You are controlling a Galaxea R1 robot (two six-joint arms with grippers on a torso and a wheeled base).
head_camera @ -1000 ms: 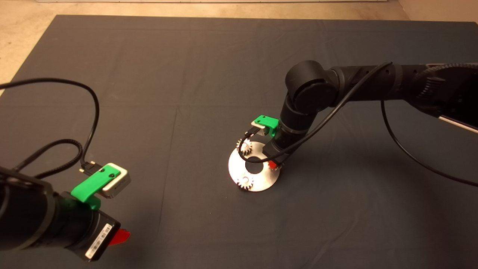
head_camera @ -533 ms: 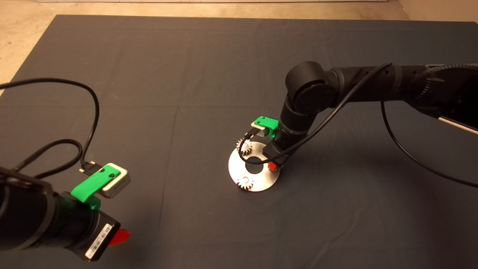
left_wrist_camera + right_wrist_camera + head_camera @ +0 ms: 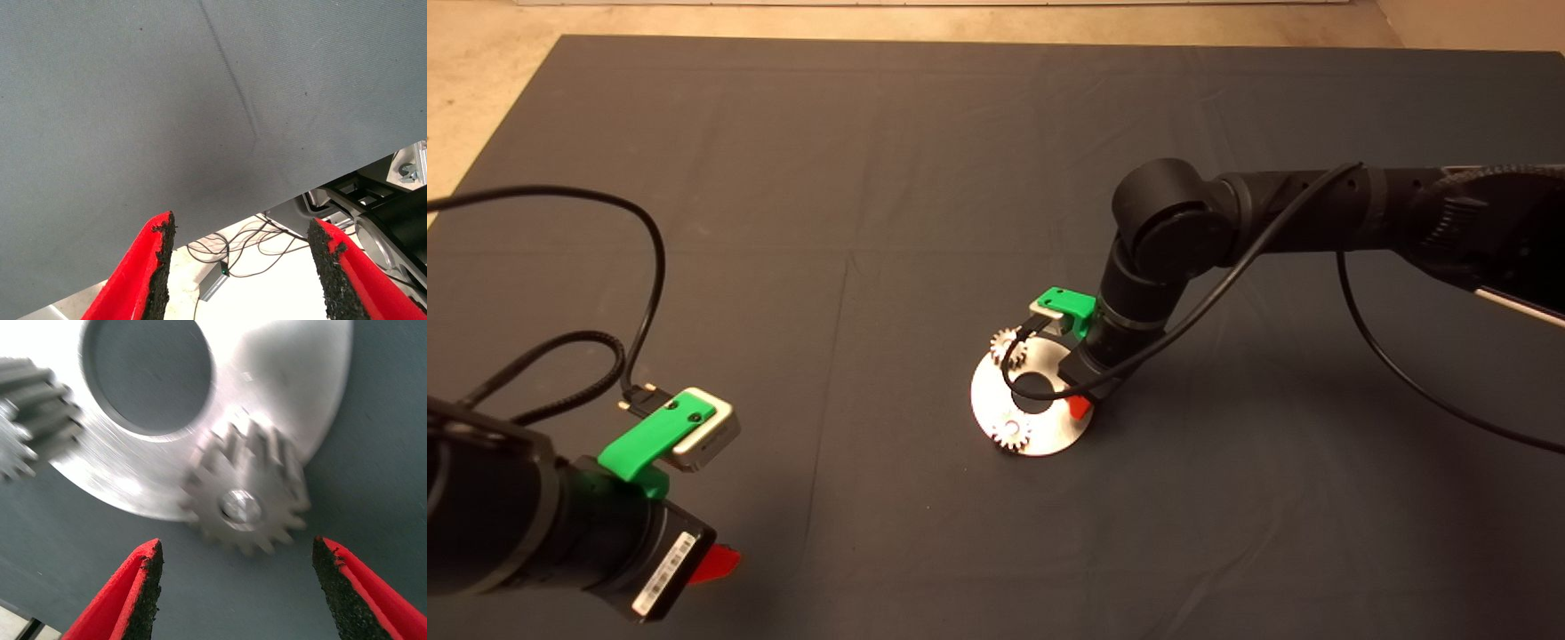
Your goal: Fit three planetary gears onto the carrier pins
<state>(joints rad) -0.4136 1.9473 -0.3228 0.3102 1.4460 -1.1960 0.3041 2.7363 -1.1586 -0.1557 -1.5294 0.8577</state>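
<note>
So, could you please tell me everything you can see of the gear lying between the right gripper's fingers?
The gear is a small, silvery-grey metal spur gear with straight teeth all round. It sits flat on the shiny round disc near its rim, teeth overhanging the edge, with a silver pin end showing in its centre hole. The right gripper is open; neither red finger touches the gear. In the head view the arm hides it.
</note>
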